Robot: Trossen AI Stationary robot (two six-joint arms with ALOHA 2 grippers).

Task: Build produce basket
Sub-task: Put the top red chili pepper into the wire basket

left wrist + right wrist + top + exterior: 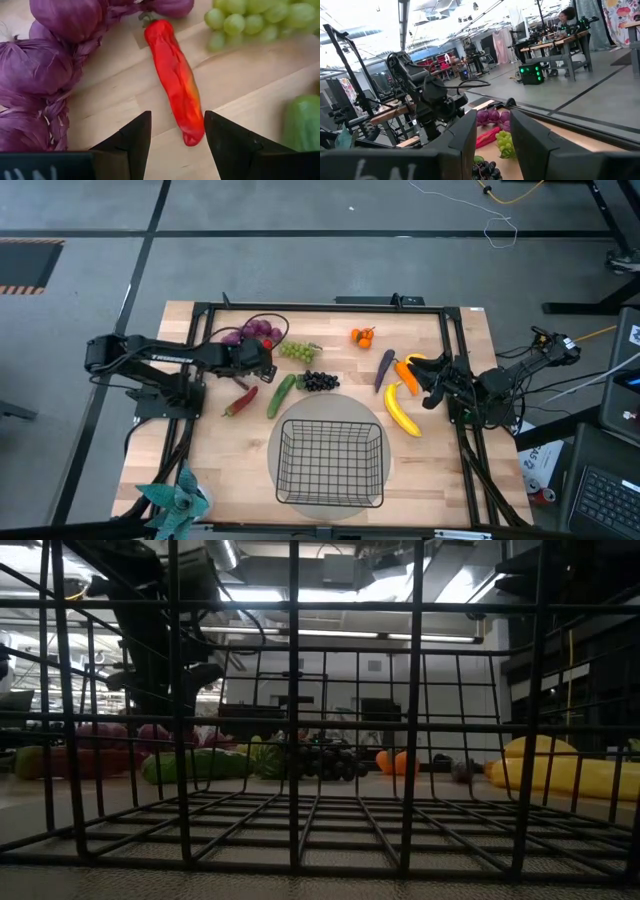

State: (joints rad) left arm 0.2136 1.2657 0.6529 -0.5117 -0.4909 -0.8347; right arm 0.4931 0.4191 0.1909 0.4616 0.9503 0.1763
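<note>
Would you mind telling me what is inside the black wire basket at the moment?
Nothing: the basket holds no produce. Through its mesh floor only the round grey mat underneath shows; the wooden table under the mat is covered.

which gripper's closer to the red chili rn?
Left. The left gripper hovers open right over the red chili, beside the purple onions. The right gripper waits across the table by the banana.

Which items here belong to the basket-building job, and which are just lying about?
Job: basket; chili, between the open fingers of the left gripper; purple onions; green grapes; dark grapes; cucumber; tangerines; eggplant; banana.
Lying about: teal plant; round mat under the basket.
</note>
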